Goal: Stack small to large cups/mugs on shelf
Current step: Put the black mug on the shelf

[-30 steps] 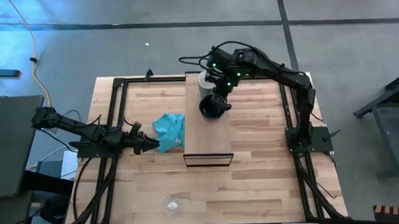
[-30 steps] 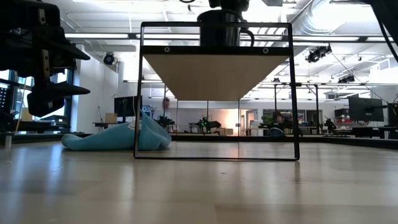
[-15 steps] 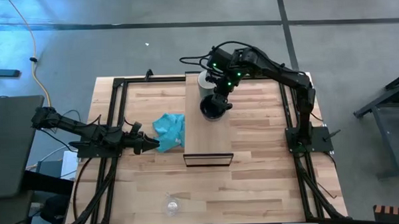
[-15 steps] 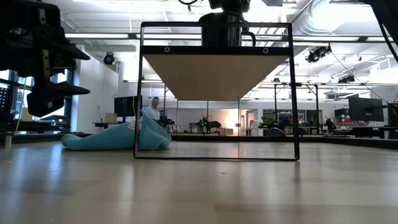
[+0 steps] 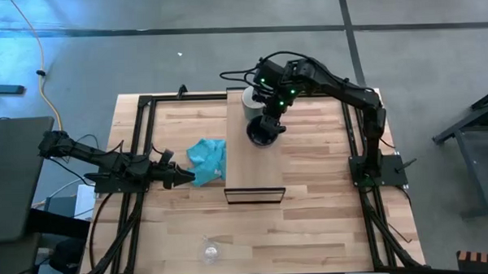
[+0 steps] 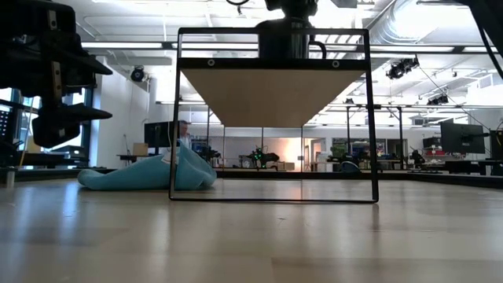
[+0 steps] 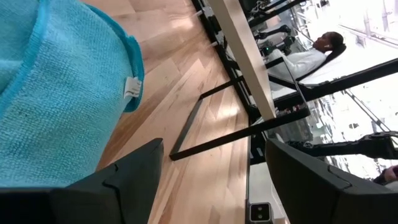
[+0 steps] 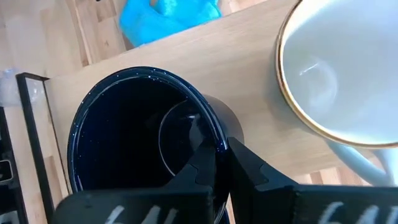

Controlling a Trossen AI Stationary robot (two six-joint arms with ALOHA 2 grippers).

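Observation:
The black mug [image 5: 262, 132] is upright over the far half of the light wood shelf [image 5: 253, 165], with my right gripper [image 8: 221, 155] shut on it from above. The white mug [image 5: 250, 98] stands on its base at the shelf's far end, just beyond the black one. The small glass cup [image 5: 210, 251] stands on the table near the front edge. At the table's left, my left gripper [image 5: 185, 178] waits open and low, its fingers pointing at the teal cloth [image 5: 208, 158]. My right gripper pinches the black mug's rim [image 8: 211, 138], one finger [image 8: 200, 167] inside the mug and the other [image 8: 250, 165] outside its wall. The fingers come steeply from above. The mug stays upright, mouth up; whether its base rests on the shelf I cannot tell.
The shelf stands raised on a thin black frame [image 6: 371, 118] with open room beneath it. The teal cloth lies on the table against the shelf's left side. Black rails [image 5: 139, 149] run along the table's left and right edges.

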